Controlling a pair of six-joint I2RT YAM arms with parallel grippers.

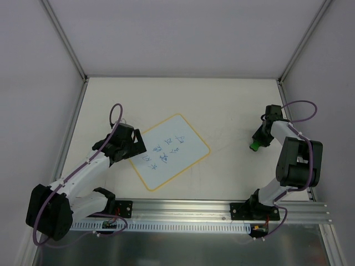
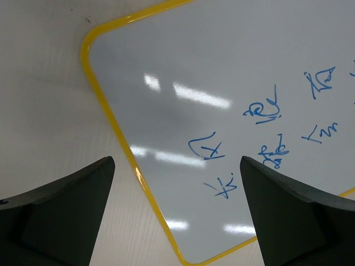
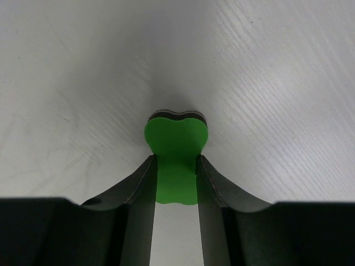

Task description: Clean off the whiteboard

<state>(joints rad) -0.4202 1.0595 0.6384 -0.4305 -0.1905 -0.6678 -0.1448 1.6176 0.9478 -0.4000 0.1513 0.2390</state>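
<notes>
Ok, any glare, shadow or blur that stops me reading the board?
Left wrist: lamp glare patches on the whiteboard, none over the scribbles, which read sharp; the left fingers are dark, detail lost. Right wrist: soft shadow on the table around the eraser, which is crisp. Top external: even light, scribbles tiny but visible.

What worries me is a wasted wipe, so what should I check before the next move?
1. Grip on the green block eraser by the right hand: ok, fingers shut on it.
2. Eraser over the pale yellow-rimmed whiteboard: not ok, it is off to the board's right in the top view.
3. Writing wiped: not ok, the blue scribbles are all there.
4. The left hand empty: ok, open over the board's corner.
5. Left hand pressing the board down: not ok, it hovers above it.
</notes>
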